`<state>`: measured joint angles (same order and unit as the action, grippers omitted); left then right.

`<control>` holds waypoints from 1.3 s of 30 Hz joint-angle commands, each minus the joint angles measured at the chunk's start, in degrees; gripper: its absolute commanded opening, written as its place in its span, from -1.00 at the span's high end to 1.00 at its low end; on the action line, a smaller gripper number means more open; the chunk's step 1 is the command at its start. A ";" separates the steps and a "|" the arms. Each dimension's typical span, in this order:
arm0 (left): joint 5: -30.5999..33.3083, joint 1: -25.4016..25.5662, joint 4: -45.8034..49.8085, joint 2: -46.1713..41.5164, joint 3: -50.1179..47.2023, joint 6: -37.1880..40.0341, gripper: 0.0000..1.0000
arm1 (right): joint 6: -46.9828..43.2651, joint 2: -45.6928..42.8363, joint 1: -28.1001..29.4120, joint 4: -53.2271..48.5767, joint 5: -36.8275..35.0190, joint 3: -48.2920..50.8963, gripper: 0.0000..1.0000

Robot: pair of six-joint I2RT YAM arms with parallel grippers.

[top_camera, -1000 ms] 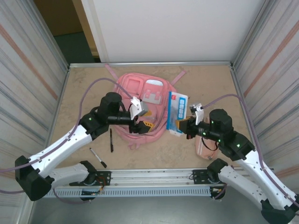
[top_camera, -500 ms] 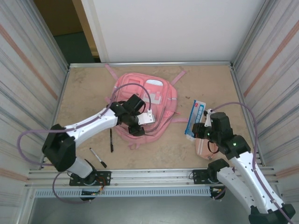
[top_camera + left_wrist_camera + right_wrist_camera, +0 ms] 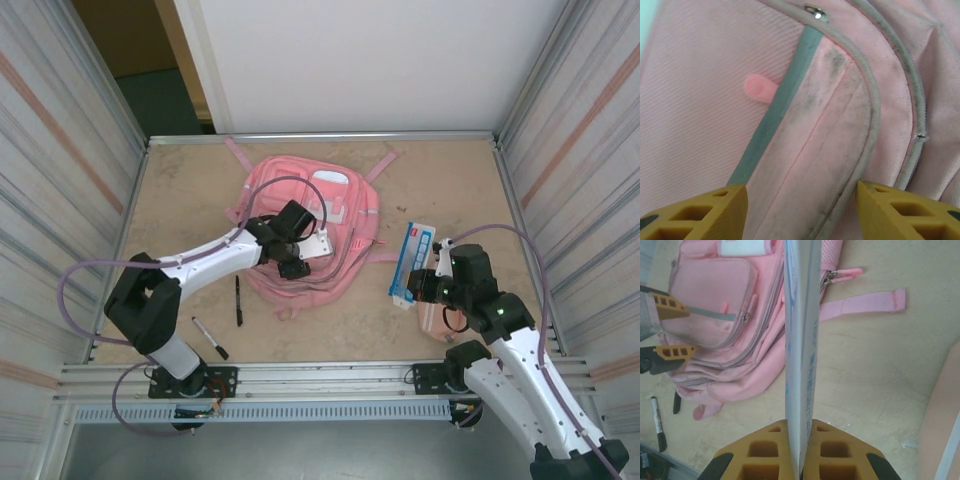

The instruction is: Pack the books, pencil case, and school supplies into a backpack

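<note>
**Packet held on edge beside the backpack**

The pink backpack lies flat at the middle of the counter, its straps pointing to the far side. The left gripper hangs low over its front pocket. In the left wrist view its yellow fingers stand well apart with nothing between them, and the pocket's grey zip strip and a small pink zip pull lie just below.

The right gripper is to the right of the backpack, clear of it. Its jaws are closed tight on the lower end of the blue-and-white packet. The right wrist view shows the packet edge-on, rising straight up from the pinch.

The pale-pink pencil case lies on the counter under the right arm, near the front edge. One black pen lies just beside the backpack's near left corner. A second pen lies nearer the front rail.
</note>
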<state>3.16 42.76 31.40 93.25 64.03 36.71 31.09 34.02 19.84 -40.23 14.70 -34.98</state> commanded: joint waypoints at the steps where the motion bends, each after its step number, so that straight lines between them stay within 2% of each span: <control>1: 1.52 0.48 -0.92 3.14 1.14 3.50 -0.16 | 0.77 1.05 -0.25 1.73 1.18 0.80 1.00; 8: -1.28 1.07 -0.31 5.26 1.99 9.08 -0.19 | 0.20 1.51 -0.44 0.86 2.01 0.11 1.00; 9: -1.35 0.64 -0.53 5.51 2.27 9.00 -0.10 | 0.19 1.63 -0.50 0.57 2.17 -0.19 1.00; 12: -1.00 -0.40 0.51 6.95 5.69 6.99 0.88 | 0.53 1.29 -0.59 0.51 2.25 0.01 1.00; 13: -0.38 0.01 0.51 7.00 6.46 6.77 1.00 | 0.79 1.05 -0.57 1.15 2.08 0.49 1.00; 19: 1.24 4.43 2.99 4.68 13.36 3.41 1.00 | 0.77 2.80 -0.70 1.50 6.43 0.18 1.00; 22: -2.91 3.87 7.44 4.40 20.36 -2.74 1.00 | 1.44 4.59 -0.76 3.94 9.68 1.22 1.00; 24: -5.35 3.74 7.84 4.03 24.11 -6.99 1.00 | 3.28 6.86 -0.73 6.27 14.74 1.10 1.00; 29: -6.94 3.60 10.36 5.19 35.41 -20.31 1.00 | 11.90 11.95 -0.65 17.32 23.46 2.84 1.00; 33: -8.87 2.42 11.33 6.75 41.96 -31.71 1.00 | 19.85 17.10 0.30 21.48 23.08 1.47 1.00; 35: -14.35 1.39 11.01 7.47 43.77 -35.43 1.00 | 22.87 20.58 1.40 25.49 23.81 0.55 1.00; 39: -16.06 1.01 9.94 8.89 45.84 -40.83 1.00 | 28.80 27.42 4.21 29.76 20.51 -2.76 1.00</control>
<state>-8.45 44.29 46.28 102.13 105.75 4.05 52.77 58.81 22.59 -17.04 35.75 -34.37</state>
